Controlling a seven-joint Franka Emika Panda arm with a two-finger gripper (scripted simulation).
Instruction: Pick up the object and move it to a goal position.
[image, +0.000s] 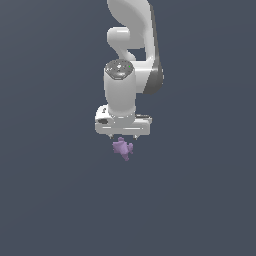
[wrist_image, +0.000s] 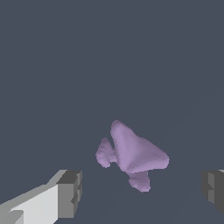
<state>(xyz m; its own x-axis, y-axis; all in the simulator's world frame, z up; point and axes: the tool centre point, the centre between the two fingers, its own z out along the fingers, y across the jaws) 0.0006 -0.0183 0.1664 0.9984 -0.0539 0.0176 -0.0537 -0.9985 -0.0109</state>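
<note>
The object (image: 122, 148) is a small light-purple lumpy thing with stubby protrusions, lying on the dark grey floor just below the white gripper in the exterior view. In the wrist view the object (wrist_image: 131, 155) lies ahead of the two fingers and between their lines. My gripper (image: 122, 137) hangs straight down over it, open wide, with nothing between the fingers. One grey fingertip (wrist_image: 70, 192) and the other grey fingertip (wrist_image: 213, 189) stand far apart, and neither touches the object.
The white arm (image: 131, 50) rises behind the gripper toward the top of the exterior view. A flat dark grey floor (image: 50, 190) lies all around.
</note>
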